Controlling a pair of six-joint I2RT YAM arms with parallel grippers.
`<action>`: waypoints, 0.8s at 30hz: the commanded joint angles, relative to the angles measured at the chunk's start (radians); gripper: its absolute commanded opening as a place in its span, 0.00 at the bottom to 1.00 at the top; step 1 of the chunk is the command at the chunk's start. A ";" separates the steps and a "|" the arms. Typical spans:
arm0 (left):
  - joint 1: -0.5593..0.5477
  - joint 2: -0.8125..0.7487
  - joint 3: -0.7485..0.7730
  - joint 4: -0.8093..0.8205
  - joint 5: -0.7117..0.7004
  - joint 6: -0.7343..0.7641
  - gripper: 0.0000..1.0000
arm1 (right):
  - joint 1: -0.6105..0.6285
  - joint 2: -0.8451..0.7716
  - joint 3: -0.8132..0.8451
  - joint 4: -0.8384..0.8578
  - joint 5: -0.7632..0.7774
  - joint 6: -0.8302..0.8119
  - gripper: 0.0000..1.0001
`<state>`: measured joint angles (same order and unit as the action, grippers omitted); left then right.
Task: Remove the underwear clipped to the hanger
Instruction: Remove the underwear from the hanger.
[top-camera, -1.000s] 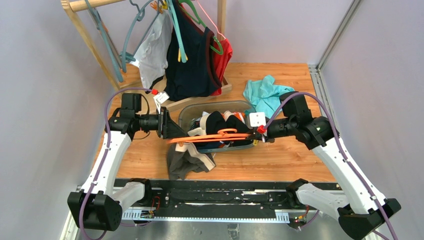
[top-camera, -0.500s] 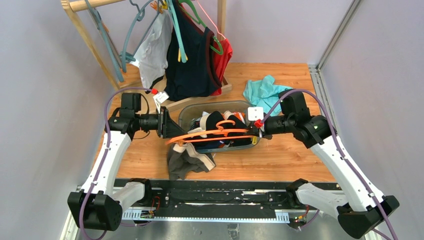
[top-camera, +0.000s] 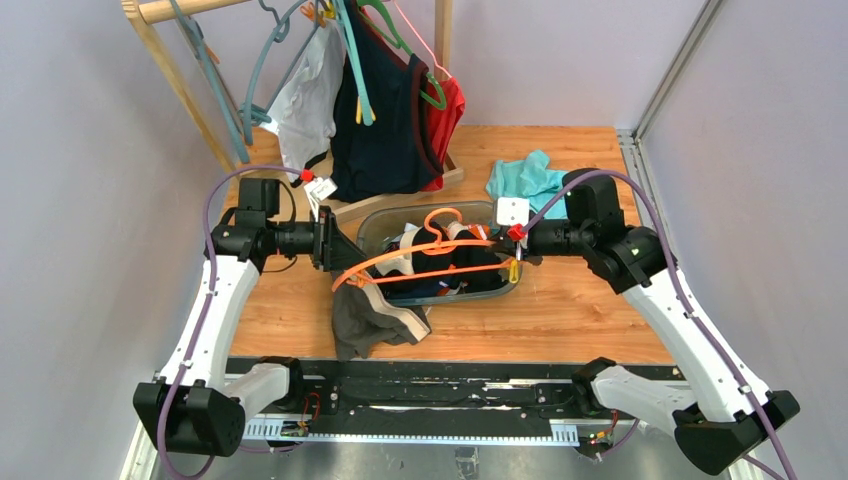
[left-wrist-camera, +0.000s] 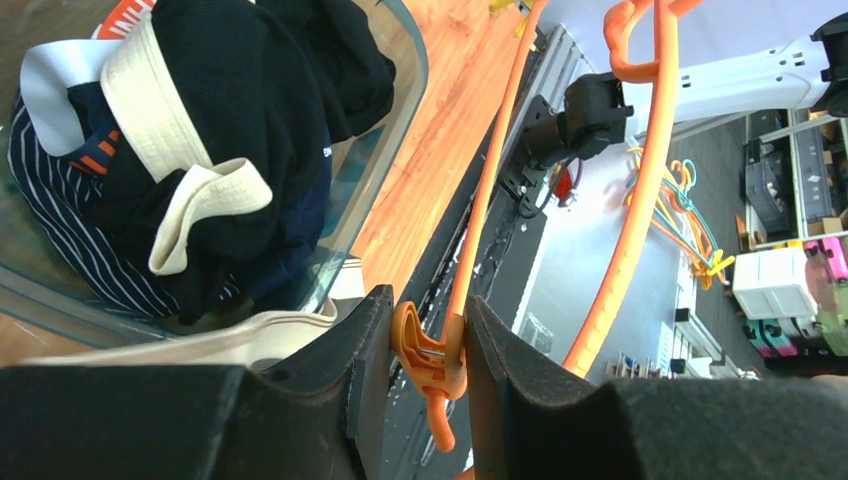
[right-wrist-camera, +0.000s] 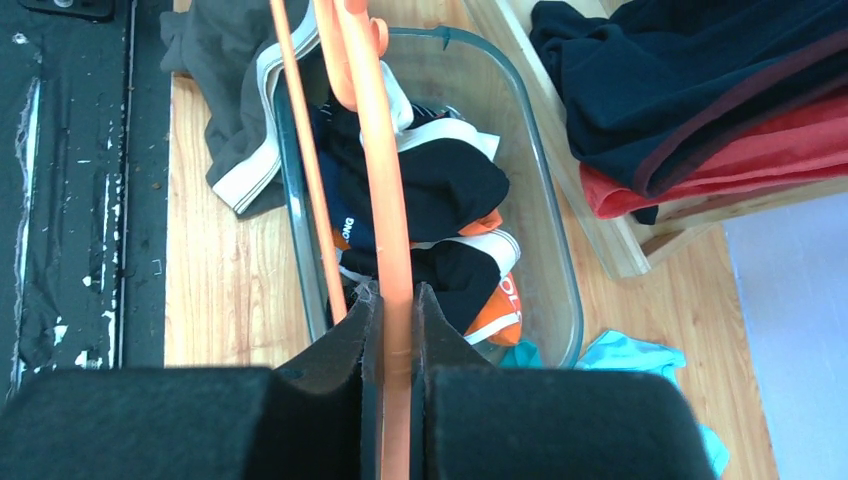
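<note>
A brown wooden surface (top-camera: 560, 310) carried everything, with a wooden clothes rack (top-camera: 180, 9) at its far left and a large navy tank top (top-camera: 385, 140) hanging from it. Nearer the arms stood a clear rectangular bin (right-wrist-camera: 548, 205) heaped with briefs, black briefs with a white waistband (right-wrist-camera: 440, 185) lying on top. An orange plastic hanger (right-wrist-camera: 388, 220) stretched across above the bin, held at both ends. Dark grey-brown briefs with a beige waistband (top-camera: 368, 322) lay crumpled on the surface just in front of the bin's left corner, below the hanger's left end; whether they were clipped could not be told. The right gripper (right-wrist-camera: 395, 320) was clamped tight on the hanger's right end. The left gripper (left-wrist-camera: 428, 340) was squeezing a small orange clip (left-wrist-camera: 425, 352) at the hanger's left end, its pads pressed against both sides
</note>
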<state>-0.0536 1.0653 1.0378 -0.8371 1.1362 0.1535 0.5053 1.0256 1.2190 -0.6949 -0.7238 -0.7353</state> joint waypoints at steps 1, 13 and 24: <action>0.002 0.000 0.023 -0.039 0.022 0.020 0.05 | -0.011 -0.001 0.029 0.069 0.083 0.052 0.01; 0.001 -0.013 0.023 -0.042 -0.002 0.031 0.05 | -0.011 -0.044 -0.047 0.132 0.067 0.067 0.01; 0.023 -0.087 0.122 0.105 -0.183 0.070 0.00 | -0.011 -0.035 -0.083 0.089 0.015 0.026 0.01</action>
<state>-0.0422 1.0435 1.1118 -0.8482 1.0439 0.2035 0.5049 0.9966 1.1553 -0.6071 -0.6819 -0.6937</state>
